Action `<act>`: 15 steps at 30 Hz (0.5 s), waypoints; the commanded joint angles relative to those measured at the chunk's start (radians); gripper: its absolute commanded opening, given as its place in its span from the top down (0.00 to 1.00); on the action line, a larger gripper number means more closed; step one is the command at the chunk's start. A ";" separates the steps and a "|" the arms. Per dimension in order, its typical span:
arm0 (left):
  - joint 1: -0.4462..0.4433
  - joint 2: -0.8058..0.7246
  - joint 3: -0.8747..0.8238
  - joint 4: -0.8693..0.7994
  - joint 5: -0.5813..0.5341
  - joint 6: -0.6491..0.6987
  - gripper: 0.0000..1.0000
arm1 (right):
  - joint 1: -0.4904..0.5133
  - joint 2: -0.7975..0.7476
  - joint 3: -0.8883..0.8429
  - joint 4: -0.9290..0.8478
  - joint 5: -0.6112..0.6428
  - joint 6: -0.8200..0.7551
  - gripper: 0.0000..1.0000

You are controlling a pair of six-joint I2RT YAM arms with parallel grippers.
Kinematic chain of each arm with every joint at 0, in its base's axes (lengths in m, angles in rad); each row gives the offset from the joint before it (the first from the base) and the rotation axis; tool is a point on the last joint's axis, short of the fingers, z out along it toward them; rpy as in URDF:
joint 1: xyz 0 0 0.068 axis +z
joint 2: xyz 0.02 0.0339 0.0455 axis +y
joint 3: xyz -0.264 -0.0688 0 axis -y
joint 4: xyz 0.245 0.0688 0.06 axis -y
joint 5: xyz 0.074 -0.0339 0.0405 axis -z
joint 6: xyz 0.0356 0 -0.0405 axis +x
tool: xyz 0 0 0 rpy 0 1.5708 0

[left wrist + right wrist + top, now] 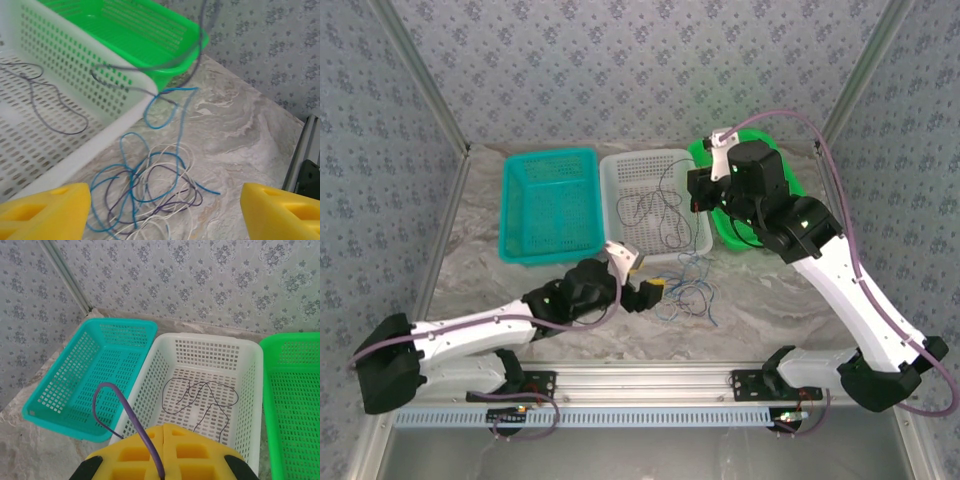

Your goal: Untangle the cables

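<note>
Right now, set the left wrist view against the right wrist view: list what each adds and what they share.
Left wrist adds: the tangle of blue, white and purple cables on the marble table, beside the white basket, in front of the open left hand. Right wrist adds: the teal basket, and a purple cable pinched in the shut right hand. Shared: the white basket with a dark cable lying inside, and the green basket next to it.

Left end effector point(165, 210) spread, right one point(162, 437) pinched

White basket point(95, 140) hems the cables point(150, 192); tabletop point(235, 135) beyond seems passable.
</note>
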 commanded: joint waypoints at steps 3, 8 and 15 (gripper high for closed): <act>-0.071 0.099 0.038 0.120 -0.074 -0.020 0.22 | 0.000 -0.026 0.035 0.032 0.036 0.045 1.00; -0.092 0.242 0.108 0.156 -0.068 -0.004 0.21 | 0.001 -0.035 0.050 0.039 0.044 0.063 1.00; -0.094 0.466 0.225 0.234 -0.073 0.021 0.19 | 0.007 -0.051 0.050 0.051 0.036 0.091 1.00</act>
